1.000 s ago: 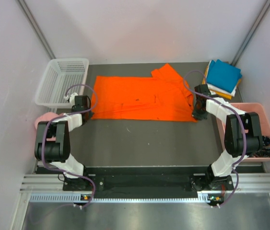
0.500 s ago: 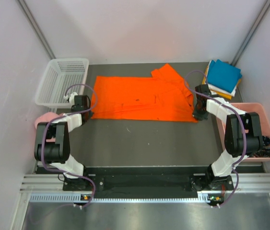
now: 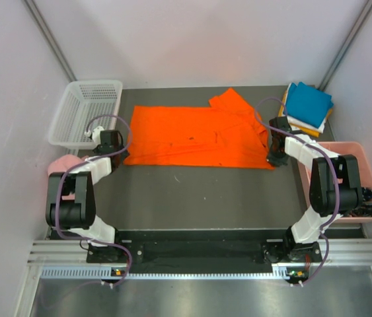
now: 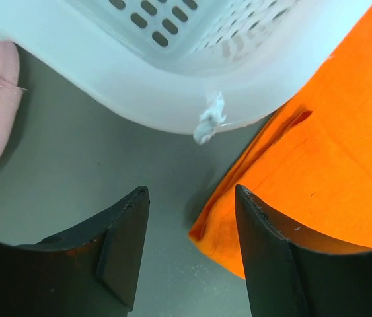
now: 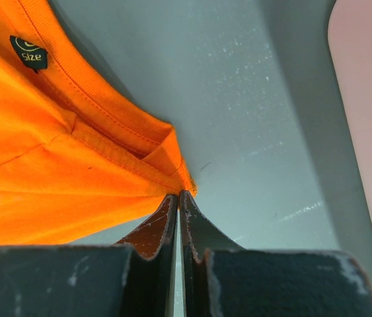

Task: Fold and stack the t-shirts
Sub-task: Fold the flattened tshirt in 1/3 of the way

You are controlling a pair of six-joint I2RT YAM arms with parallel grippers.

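A white perforated plastic basket [image 3: 85, 112] is set at the far left corner of the dark grey counter [image 3: 192, 191], and its rounded corner is seen just ahead of the left claw [image 4: 192, 198] in the left wrist view. A pale pink plastic tray [image 3: 347, 145] is placed at the right edge; small dark items [image 3: 369, 201] are held in its near right corner, too small to be identified. A pale pink cap [image 3: 60, 164] lies beside the left arm. At the far right, a stack of folded t-shirts [image 3: 309, 104] is kept, teal blue on top with white and amber yellow edges showing beneath. The bright orange fabric t-shirt [image 3: 195, 135] is spread flat across the far half of the counter, between the two claws. Its right edge is pinched by the right claw [image 5: 178, 195], whose jaws are pressed together on the fabric. Compared with a second ago, the left claw has been opened: its jaws now stand apart, and the shirt's left corner lies ungripped on the counter by one finger. The right claw is found where it was.
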